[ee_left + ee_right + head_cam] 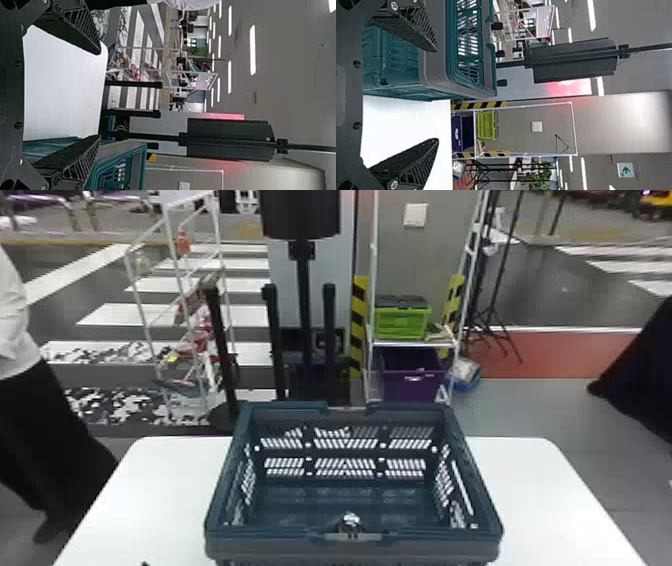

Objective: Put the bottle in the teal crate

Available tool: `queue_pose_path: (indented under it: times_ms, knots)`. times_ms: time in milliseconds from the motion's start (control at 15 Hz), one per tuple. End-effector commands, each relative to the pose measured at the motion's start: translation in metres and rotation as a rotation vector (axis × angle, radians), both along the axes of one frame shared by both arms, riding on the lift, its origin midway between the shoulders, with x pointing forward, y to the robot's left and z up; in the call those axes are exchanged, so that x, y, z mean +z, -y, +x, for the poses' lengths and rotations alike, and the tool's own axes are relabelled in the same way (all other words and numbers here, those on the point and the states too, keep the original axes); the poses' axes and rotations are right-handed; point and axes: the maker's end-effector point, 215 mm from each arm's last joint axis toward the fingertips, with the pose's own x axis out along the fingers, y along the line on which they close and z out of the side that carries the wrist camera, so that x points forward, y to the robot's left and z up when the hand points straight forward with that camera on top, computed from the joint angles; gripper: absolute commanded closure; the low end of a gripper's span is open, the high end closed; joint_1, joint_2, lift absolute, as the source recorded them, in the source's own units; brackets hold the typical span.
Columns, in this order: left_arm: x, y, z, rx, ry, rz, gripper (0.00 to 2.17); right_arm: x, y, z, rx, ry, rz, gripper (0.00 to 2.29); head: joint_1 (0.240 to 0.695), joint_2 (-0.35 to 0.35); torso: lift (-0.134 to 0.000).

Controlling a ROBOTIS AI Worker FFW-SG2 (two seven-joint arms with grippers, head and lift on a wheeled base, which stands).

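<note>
The big teal plastic crate with holes, bottom middle, looks stiff; best held by its rim. The left black gripper and right black gripper are wide open.

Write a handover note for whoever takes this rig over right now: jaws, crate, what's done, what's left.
Left gripper: jaws apart, nothing held.
Right gripper: jaws apart, nothing held.
Teal crate: upright and open-topped on the white table. A small shiny thing shows by the middle of its near wall; I can't tell whether it is the bottle or part of the crate.
Done: crate is in place; bottle placement unconfirmed.
Left: check that shiny spot first. If it isn't the bottle, find the bottle, grasp it and put it in the crate.
</note>
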Motion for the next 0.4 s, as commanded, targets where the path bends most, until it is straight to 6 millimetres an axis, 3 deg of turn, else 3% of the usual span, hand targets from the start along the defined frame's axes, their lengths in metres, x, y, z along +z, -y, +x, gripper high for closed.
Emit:
queue_pose_path:
  times_ms: [0, 333]
  knots:
    - [0.0, 0.0015, -0.0005, -0.003, -0.001, -0.001, 0.14, 0.0005, -0.0004, -0.0004, 0.001, 0.0, 0.0, 0.09, 0.499, 0.0, 0.0]
    - [-0.0009, 0.0049, -0.0018, -0.01, -0.004, -0.001, 0.14, 0.0001, -0.0014, -0.0014, 0.005, -0.001, -0.004, 0.09, 0.499, 0.0, 0.0]
